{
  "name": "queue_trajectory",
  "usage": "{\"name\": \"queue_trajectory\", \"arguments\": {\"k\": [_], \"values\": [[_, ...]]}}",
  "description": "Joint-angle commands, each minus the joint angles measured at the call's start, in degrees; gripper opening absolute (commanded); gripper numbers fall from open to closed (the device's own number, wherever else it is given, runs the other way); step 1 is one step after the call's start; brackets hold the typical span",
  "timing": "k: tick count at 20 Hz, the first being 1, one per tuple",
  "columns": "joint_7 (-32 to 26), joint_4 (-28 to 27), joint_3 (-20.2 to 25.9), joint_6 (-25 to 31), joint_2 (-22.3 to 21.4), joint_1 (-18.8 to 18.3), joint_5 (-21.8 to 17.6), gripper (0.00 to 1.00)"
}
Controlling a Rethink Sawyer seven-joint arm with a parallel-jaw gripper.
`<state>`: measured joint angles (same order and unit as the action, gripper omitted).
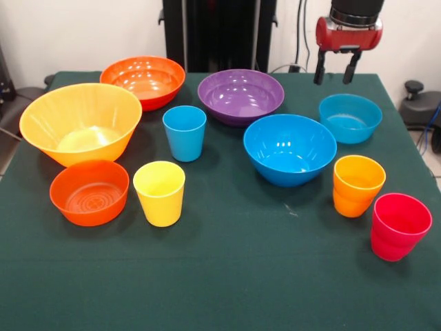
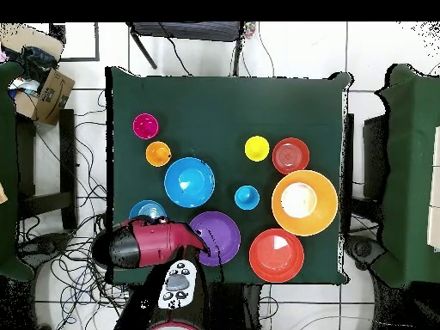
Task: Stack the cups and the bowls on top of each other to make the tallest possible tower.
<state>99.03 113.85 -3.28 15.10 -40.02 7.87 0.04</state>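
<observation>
All stand apart and upright on the green table [image 1: 227,276]. Bowls: big yellow-orange [image 1: 80,123], wide orange [image 1: 143,81], small orange [image 1: 89,192], purple [image 1: 240,95], big blue [image 1: 289,148], small teal-blue [image 1: 350,117]. Cups: blue [image 1: 185,132], yellow [image 1: 159,193], orange [image 1: 357,185], pinkish red [image 1: 400,225]. My gripper [image 1: 335,71] is open and empty, in the air above the teal-blue bowl, at the table's far right. In the overhead view the red arm head [image 2: 142,243] covers part of the teal-blue bowl [image 2: 146,209] and hides the fingers.
Nothing is stacked. In the overhead view a cardboard box [image 2: 47,93] sits off the table at the left and cables lie on the floor [image 2: 73,258] round the robot's base. A black stand [image 1: 219,34] rises behind the table.
</observation>
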Motion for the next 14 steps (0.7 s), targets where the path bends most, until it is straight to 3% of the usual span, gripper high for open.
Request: {"name": "queue_trajectory", "arguments": {"k": [1, 14], "values": [[6.27, -2.97, 3.03, -1.96, 1.47, -1.09, -1.58, 1.0], [6.97, -2.74, 2.42, -1.26, 1.03, -0.71, -1.05, 1.0]]}}
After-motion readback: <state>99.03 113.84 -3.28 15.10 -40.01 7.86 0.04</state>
